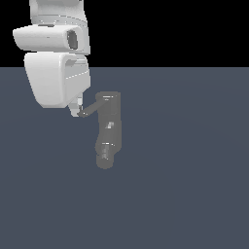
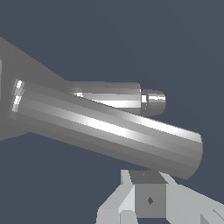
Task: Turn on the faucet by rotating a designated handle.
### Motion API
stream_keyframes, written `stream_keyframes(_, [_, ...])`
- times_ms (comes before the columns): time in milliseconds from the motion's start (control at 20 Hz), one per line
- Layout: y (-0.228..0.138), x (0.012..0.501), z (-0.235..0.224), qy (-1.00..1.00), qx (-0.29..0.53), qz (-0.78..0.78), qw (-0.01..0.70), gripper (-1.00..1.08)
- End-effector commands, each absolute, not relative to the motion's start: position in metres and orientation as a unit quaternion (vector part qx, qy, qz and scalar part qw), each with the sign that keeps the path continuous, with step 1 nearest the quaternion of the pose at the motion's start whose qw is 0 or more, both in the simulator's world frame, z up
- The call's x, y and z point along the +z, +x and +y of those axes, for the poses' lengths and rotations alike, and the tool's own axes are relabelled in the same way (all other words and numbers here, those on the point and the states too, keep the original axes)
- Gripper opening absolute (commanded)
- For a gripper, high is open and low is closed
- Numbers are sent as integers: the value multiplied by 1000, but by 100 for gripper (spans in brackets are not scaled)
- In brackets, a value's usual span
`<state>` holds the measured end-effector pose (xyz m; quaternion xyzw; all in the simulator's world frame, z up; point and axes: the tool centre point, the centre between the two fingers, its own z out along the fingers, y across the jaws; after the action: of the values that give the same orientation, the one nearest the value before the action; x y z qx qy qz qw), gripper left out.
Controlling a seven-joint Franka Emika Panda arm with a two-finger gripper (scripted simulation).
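Observation:
The faucet (image 1: 108, 131) is a gray glossy tube lying on the dark floor in the exterior view, its top end away from the camera. The handle (image 1: 92, 109), a thin dark rod, sticks out from that top end toward the exterior view's left. My gripper (image 1: 76, 111) hangs under the white arm with its fingertips at the handle's free end, touching or nearly so. In the wrist view the handle (image 2: 109, 127) crosses the picture as a thick bar, with the faucet (image 2: 118, 96) behind it. The gripper (image 2: 148, 199) sits just beside the bar, jaws together, nothing between them.
The white robot arm (image 1: 56, 73) fills the upper part of the exterior view's left side, over the handle's free end. The flat dark blue-gray floor (image 1: 185, 185) spreads around the faucet.

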<state>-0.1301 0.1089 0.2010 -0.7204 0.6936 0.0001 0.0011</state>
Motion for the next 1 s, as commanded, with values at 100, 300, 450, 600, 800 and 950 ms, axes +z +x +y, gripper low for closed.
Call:
stream_keyframes(100, [-141,201,96,-719,0,695,0,-100])
stream_keyframes(300, [-140,201,94,-721,0,693,1,-100])
stream_keyframes(450, [-140,201,78,-721,0,693,1,-100])
stream_keyframes(600, [-139,201,62,-720,0,694,0,-100])
stream_keyframes(800, [-138,201,40,-720,0,694,0,-100])
stream_keyframes(950, [-137,201,23,-720,0,694,0,-100])
